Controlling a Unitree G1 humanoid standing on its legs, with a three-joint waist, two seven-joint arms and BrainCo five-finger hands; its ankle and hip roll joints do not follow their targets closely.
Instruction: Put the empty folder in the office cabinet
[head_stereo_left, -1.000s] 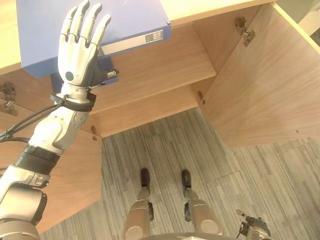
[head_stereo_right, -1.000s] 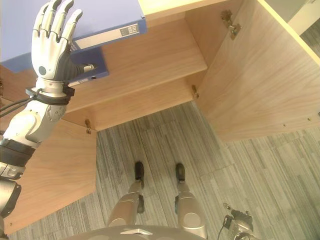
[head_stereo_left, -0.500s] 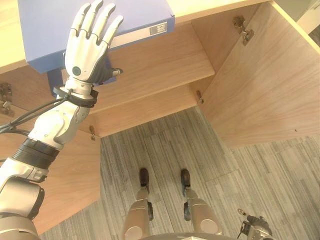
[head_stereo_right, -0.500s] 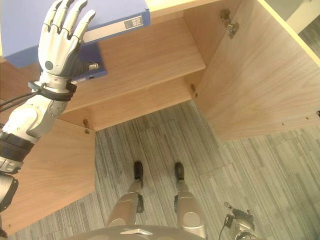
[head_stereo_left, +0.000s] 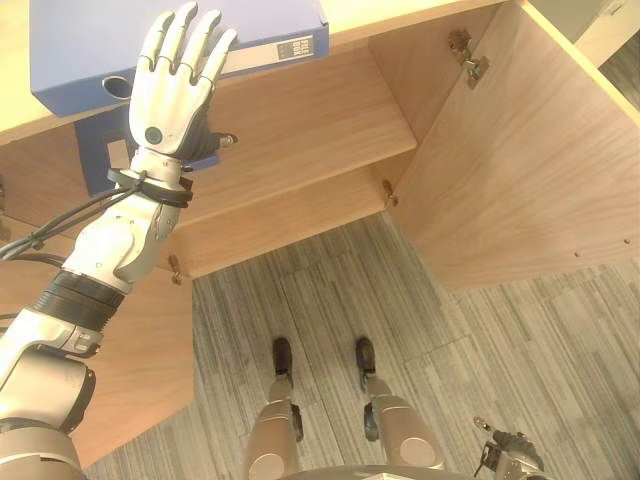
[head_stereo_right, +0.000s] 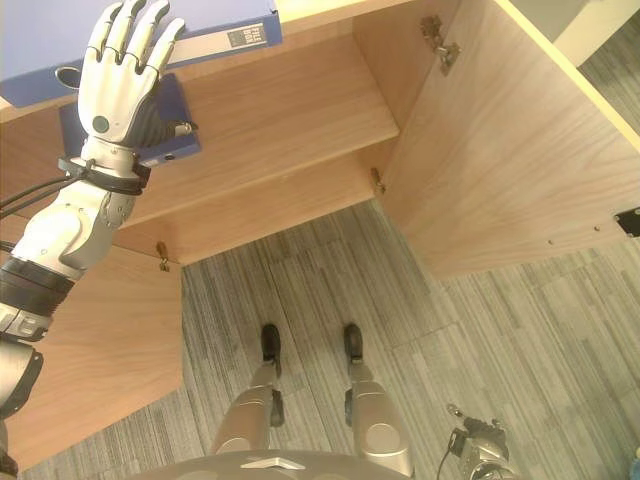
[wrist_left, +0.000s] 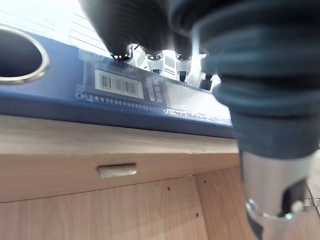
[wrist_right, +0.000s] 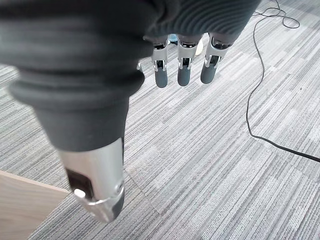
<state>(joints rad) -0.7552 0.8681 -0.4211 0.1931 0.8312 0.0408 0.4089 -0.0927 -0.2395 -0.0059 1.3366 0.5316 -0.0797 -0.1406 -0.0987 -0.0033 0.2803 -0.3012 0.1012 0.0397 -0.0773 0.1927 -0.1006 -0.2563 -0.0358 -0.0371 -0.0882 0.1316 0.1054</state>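
Blue lever-arch folder (head_stereo_left: 150, 40) lies flat on the top of the office cabinet (head_stereo_left: 350, 130), its spine with a white label and a metal-ringed finger hole facing outward over the cabinet's front edge. A second blue folder (head_stereo_left: 105, 150) sits just below it, inside the cabinet on the upper shelf (head_stereo_left: 300, 120), partly hidden behind the left arm. The left robot hand (head_stereo_left: 170, 90) is reaching over the top folder, past its spine, with its fingers (head_stereo_left: 195, 45) straight and slightly spread, their tips touching the folder; nothing is clasped, and the thumb points sideways, apart from the folder. In the left wrist view the fingers reach over the folder behind the spine's top edge, with the cabinet's wooden top edge just beneath. Both cabinet doors stand wide open, the right door (head_stereo_left: 520, 160) swung out beside the grey striped carpet (head_stereo_left: 480, 350). The right robot hand (wrist_right: 182, 67) hangs low over the carpet, fingers relaxed and extended, holding nothing.
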